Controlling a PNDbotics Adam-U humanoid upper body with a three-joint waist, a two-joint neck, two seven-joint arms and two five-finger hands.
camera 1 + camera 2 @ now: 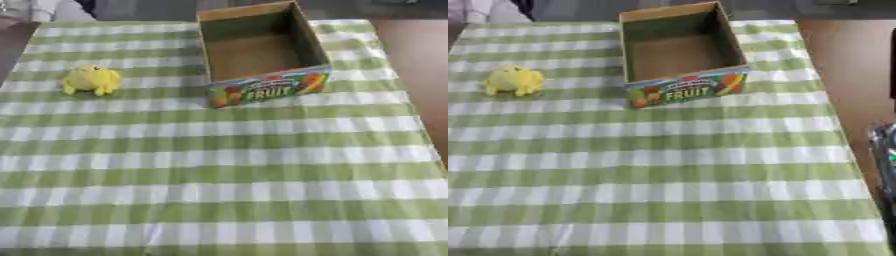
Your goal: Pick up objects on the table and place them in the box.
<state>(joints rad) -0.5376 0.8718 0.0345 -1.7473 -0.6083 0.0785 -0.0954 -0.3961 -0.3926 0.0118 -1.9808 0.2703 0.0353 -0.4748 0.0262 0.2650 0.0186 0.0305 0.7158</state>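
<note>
A small yellow toy (91, 79) sits on the bench (227, 170), which is covered in a green and white checked cloth. From the middle of the cloth the toy lies out toward ten o'clock, well apart from the box (262, 55). The box stands open-topped at about twelve o'clock, with a bright fruit picture and the word FRUIT on its near wall, and it looks empty inside.

Neither hand shows in either view, so nothing is held and I cannot tell how the fingers are set. No step of the task is done yet.

The toy looks plump and rounded, most likely soft and light, something that would squash a little rather than break. I would judge it best taken around its fat middle, fingers on one side and thumb on the other, since the small bits poking out at its base would give little to hold. It should not slip much.

The right eye view shows a dark, shiny object (885, 150) at the three o'clock edge, beyond the cloth; the left eye view leaves it out altogether.
</note>
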